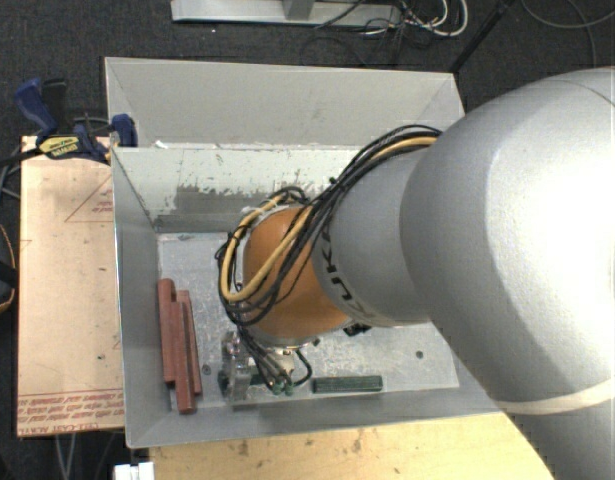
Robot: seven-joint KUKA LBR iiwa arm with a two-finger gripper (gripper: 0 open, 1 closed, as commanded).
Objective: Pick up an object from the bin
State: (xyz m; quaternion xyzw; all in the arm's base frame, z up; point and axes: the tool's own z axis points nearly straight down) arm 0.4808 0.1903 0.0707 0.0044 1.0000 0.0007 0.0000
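My gripper (245, 370) hangs low over the bin floor near the front wall, under the orange wrist cover and its cables. Just to its left a long reddish-brown wooden block (177, 344) lies along the bin's left wall, a small gap apart from the gripper. To the gripper's right a thin dark green bar (347, 384) lies flat on the floor beside the front wall. Nothing can be made out in the gripper's grasp.
The big grey arm reaches in from the right and hides the middle and right of the bin floor. Bare scuffed floor shows at the back left, behind the wooden block.
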